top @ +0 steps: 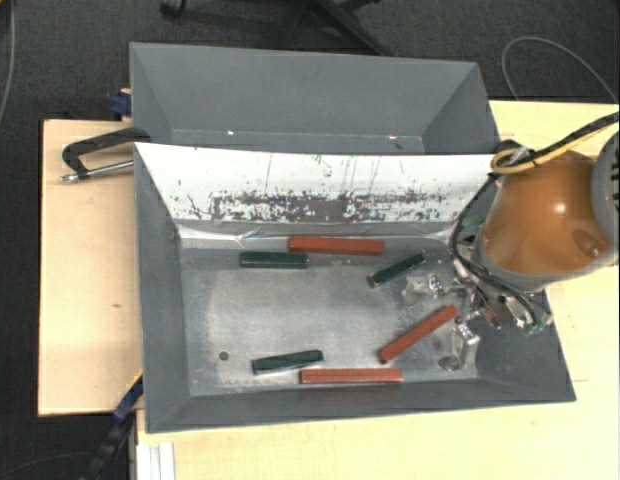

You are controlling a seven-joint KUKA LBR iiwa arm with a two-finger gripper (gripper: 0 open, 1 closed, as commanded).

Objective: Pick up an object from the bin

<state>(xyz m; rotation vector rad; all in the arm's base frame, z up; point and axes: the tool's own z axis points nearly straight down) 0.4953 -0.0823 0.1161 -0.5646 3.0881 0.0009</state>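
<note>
Claw (456, 320): placed low by the bin's (155, 298) right wall; its opening cannot be told.
Red stick (418, 334): laid tilted, just beside the claw, near the right front corner.

Bright, even light from overhead fills the bin (160, 298). Its back wall (290, 168) flares almost white in a broad band of glare (dark scratch marks show through it), while the upper panel (300, 93) above reads flat matt grey. The bin floor (290, 313) carries a soft speckled sheen. A pale highlight sits on the orange cover (550, 218), and beneath it shadow pools in the right corner. The carpet (50, 58) outside is dim.
</note>
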